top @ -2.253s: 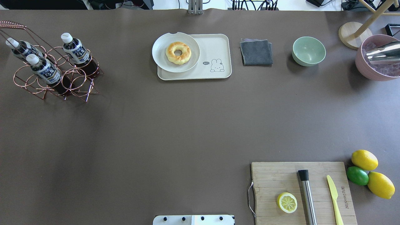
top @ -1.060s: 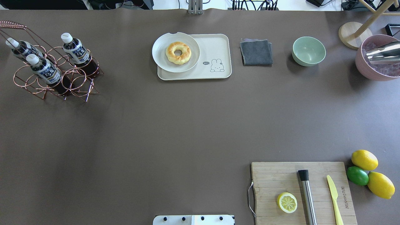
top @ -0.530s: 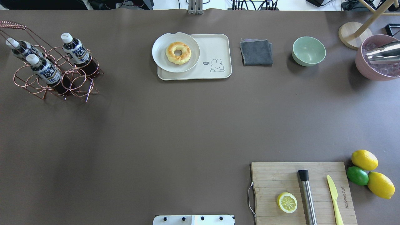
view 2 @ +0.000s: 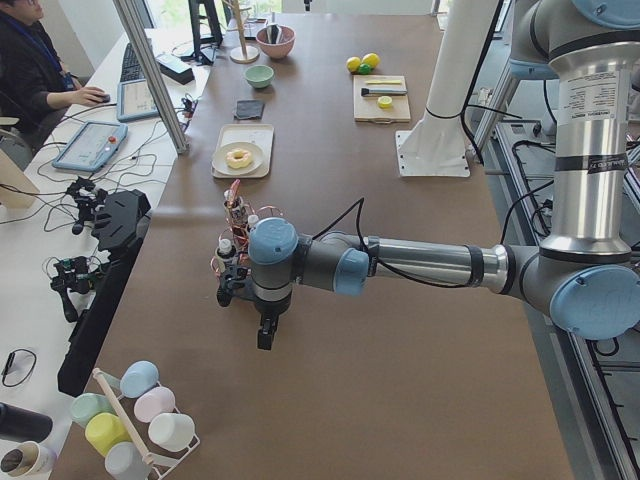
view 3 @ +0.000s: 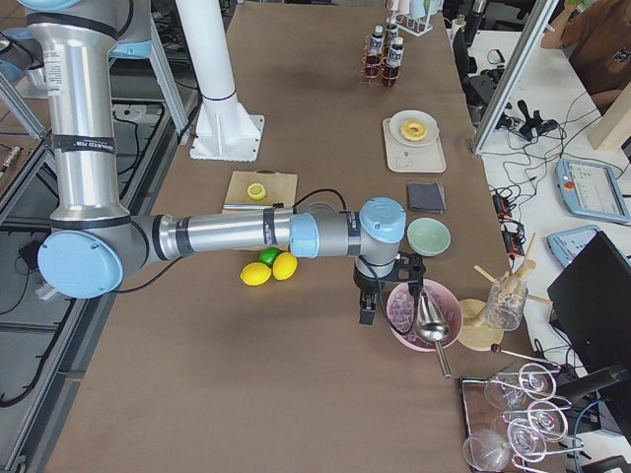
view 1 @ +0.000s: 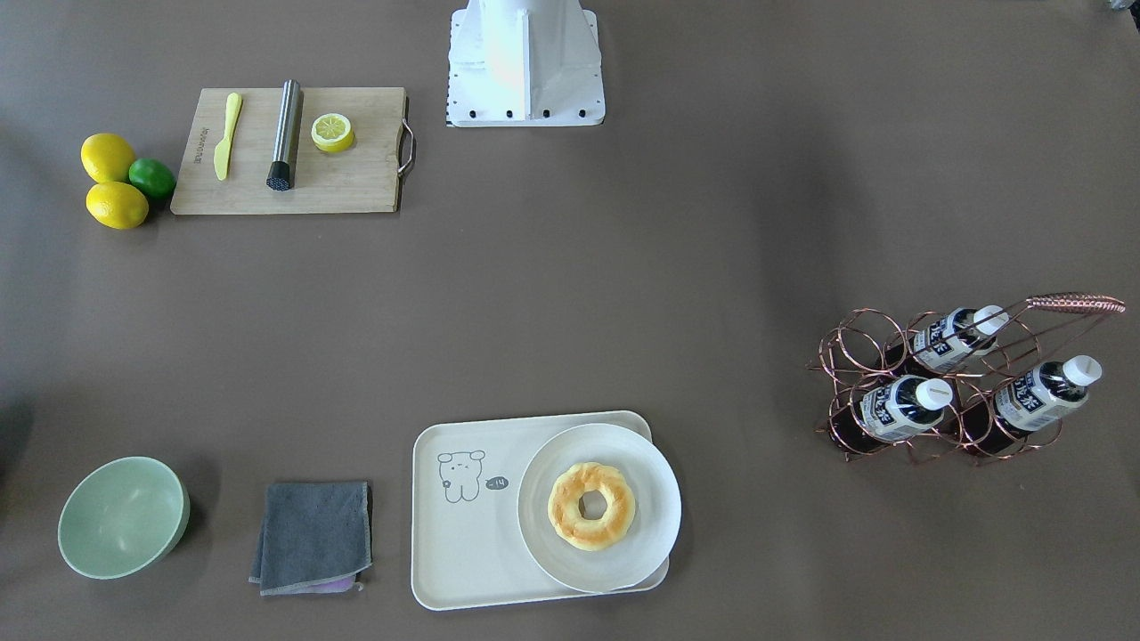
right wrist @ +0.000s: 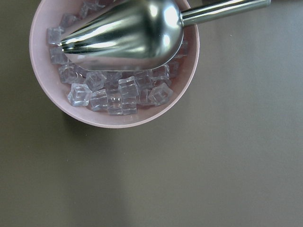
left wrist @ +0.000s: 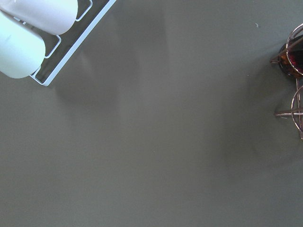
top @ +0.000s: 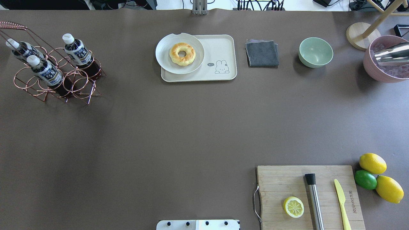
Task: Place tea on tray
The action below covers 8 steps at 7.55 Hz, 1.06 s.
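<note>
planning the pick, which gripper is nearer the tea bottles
Left. The left gripper hangs beside the tea bottles in the copper rack; the right gripper is at the opposite end, by the pink ice bowl.

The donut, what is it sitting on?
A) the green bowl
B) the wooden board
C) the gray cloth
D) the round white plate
D: the donut lies in the middle of the round white plate, and that plate rests on one end of the tray.
</note>
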Each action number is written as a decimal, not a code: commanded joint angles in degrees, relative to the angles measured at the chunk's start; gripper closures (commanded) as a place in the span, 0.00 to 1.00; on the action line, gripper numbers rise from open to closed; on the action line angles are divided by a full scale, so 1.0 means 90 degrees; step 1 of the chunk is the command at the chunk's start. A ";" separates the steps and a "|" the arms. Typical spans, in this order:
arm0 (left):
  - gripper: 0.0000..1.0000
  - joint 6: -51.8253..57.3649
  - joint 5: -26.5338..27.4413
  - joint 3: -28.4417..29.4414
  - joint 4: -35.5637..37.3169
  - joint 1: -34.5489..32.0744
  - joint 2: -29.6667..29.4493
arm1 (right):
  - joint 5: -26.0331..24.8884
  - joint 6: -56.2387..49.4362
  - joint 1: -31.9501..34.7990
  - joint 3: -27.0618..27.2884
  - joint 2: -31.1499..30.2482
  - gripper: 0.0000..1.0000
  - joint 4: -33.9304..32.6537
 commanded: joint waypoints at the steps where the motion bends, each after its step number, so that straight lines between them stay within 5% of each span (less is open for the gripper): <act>1: 0.02 0.0000 0.0008 0.0038 -0.0009 0.0010 -0.0003 | 0.0000 -0.0025 -0.0005 0.0106 -0.0024 0.00 0.0005; 8: 0.02 -0.0029 0.0008 0.0028 0.0000 0.0010 0.0006 | -0.0019 -0.0015 -0.0005 0.0224 -0.0190 0.00 -0.0005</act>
